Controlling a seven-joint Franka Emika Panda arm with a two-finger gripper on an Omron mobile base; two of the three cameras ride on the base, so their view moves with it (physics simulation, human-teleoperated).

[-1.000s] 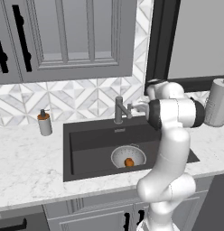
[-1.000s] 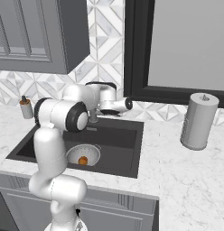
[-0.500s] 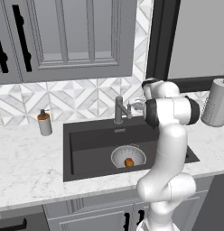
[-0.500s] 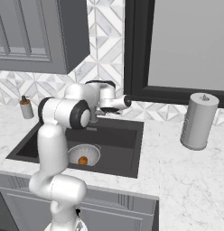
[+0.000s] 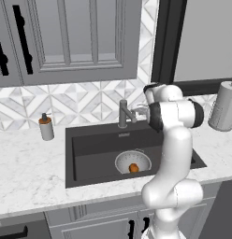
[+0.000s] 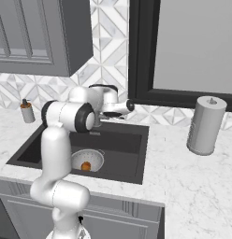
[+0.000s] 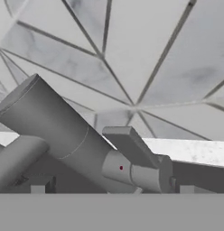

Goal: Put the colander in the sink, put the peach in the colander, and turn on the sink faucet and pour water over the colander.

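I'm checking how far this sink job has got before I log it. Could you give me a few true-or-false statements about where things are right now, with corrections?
1. The colander sits inside the sink. True.
2. The peach lies on the marble counter beside the soap dispenser. False: it rests in the colander; the soap dispenser stands alone on the counter left of the sink.
3. The gripper is up at the sink faucet, its fingers spread open. True.
4. Water is streaming from the faucet. False: no water is visible.
5. The paper towel roll stands in the sink. False: it stands upright on the counter, right of the sink.
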